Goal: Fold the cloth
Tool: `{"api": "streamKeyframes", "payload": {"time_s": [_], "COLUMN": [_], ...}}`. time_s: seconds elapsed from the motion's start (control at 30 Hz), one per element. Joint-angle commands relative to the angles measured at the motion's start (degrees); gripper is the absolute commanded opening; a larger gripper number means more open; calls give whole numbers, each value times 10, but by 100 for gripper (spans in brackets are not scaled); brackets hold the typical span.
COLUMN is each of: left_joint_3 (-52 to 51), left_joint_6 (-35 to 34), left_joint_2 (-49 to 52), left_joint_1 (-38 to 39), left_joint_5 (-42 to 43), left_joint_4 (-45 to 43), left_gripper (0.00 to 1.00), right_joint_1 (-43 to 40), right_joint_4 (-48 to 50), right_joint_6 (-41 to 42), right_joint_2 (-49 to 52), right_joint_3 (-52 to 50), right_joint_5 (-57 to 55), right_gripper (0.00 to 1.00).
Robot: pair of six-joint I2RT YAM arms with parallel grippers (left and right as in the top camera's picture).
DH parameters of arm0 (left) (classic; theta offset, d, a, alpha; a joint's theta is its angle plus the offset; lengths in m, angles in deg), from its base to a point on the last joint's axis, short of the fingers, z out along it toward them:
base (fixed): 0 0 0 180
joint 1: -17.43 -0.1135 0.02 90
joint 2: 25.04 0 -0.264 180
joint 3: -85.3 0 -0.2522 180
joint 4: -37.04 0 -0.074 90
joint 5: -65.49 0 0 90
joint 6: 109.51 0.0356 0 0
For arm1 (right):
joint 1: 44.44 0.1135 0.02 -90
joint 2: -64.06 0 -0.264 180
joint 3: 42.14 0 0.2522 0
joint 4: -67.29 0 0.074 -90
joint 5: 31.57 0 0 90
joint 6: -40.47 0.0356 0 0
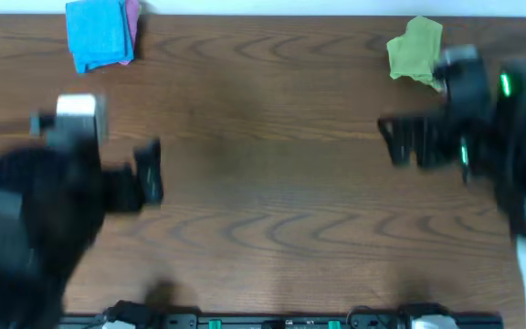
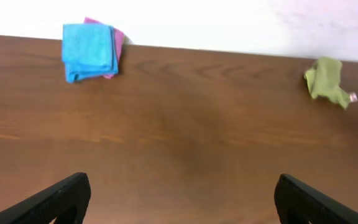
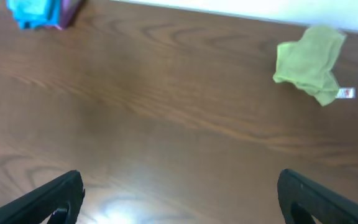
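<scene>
The sky-blue cloth [image 1: 97, 33] lies folded at the table's far left edge, on top of a purple cloth [image 1: 132, 20]. It also shows in the left wrist view [image 2: 89, 51] and at the top left of the right wrist view [image 3: 35, 12]. My left gripper [image 1: 151, 172] is open and empty at the left, well in front of the blue cloth; its fingers frame bare table [image 2: 182, 196]. My right gripper [image 1: 394, 142] is open and empty at the right, over bare table [image 3: 179, 196].
A crumpled yellow-green cloth with a white tag [image 1: 415, 48] lies at the far right edge, just behind my right arm; it shows in both wrist views [image 2: 326, 79] [image 3: 309, 61]. The wooden table [image 1: 272, 183] ends at a white wall at the back.
</scene>
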Motion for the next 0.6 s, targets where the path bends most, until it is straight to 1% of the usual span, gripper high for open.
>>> {"api": "streamKeyframes", "payload": {"time_s": [0.0, 0.13, 0.2, 0.27, 0.37, 0.57], "left_joint_3": [-59, -199, -260, -322, -342, -342], "left_joint_6": [-28, -49, -60, -66, -66, -66], "left_joint_2": [-83, -224, -290, -376, -433, -437], "left_joint_1": [38, 52, 52, 52, 52, 52], "left_joint_5": [-87, -61, -36, -10, -4, -24], "left_joint_4": [15, 15, 19, 16, 15, -32], "left_gripper": [96, 96, 96, 96, 96, 96], "right_joint_1": [6, 6, 6, 6, 6, 6], "right_joint_4": [9, 23, 21, 23, 20, 55], "right_joint_6": [-8, 11, 25, 30, 30, 51], "right_joint_2": [-122, -304, -373, -443, -481, -484], "right_joint_3": [-106, -254, -313, -363, -377, -377], "right_joint_5": [-3, 16, 30, 52, 55, 54], "right_gripper": [99, 99, 99, 99, 99, 99]}}
